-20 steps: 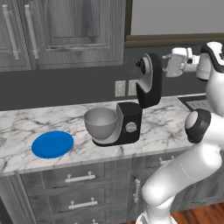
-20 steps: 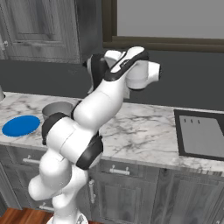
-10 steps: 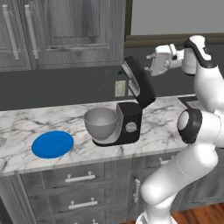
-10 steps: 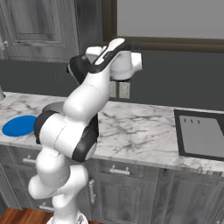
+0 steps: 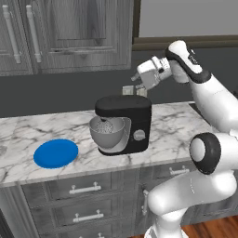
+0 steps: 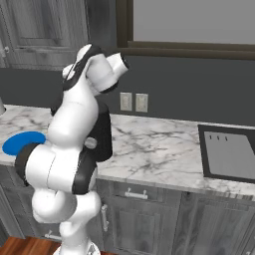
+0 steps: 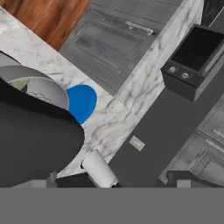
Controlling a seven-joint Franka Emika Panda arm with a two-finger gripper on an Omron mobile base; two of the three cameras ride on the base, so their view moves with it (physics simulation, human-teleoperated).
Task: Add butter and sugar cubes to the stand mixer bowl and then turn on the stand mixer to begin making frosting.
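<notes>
Centre of the left base view: 1 stand mixer (image 5: 126,124) on the marble counter (image 5: 172,125), head down over 1 stand mixer bowl (image 5: 108,135). Whisk sits inside the bowl; 1 grey knob (image 5: 138,135) on the mixer's side. A yellow-green piece, likely the butter, can be made out in the bowl, but no sugar cubes; the bowl's inside is mostly hidden by the head and whisk.

Lower left of that view: 1 blue plate (image 5: 56,153), well apart from the mixer, nothing on it that I can see. Drawer fronts with handles below the counter, dark upper cabinets (image 5: 65,32) at upper left.

Gripper (image 5: 137,77) hangs above and to the right of the mixer head, not touching it, nothing held, jaws spread wide. Fingers are too small to resolve there.

Right base view: the arm's white body blocks most of the mixer; only a dark sliver shows behind it. Plate (image 6: 22,142) is cut off by the arm at centre left. 2 wall outlets (image 6: 133,102) on the dark backsplash, 1 sink (image 6: 230,157) at right, cropped by the frame edge.

Hand view: mixer head (image 7: 35,144) fills the lower left as a dark mass, bowl rim (image 7: 41,89) peeks above it, plate (image 7: 81,103) is partly hidden behind the bowl. 1 dark box-like appliance (image 7: 192,61) at upper right, type unclear.
</notes>
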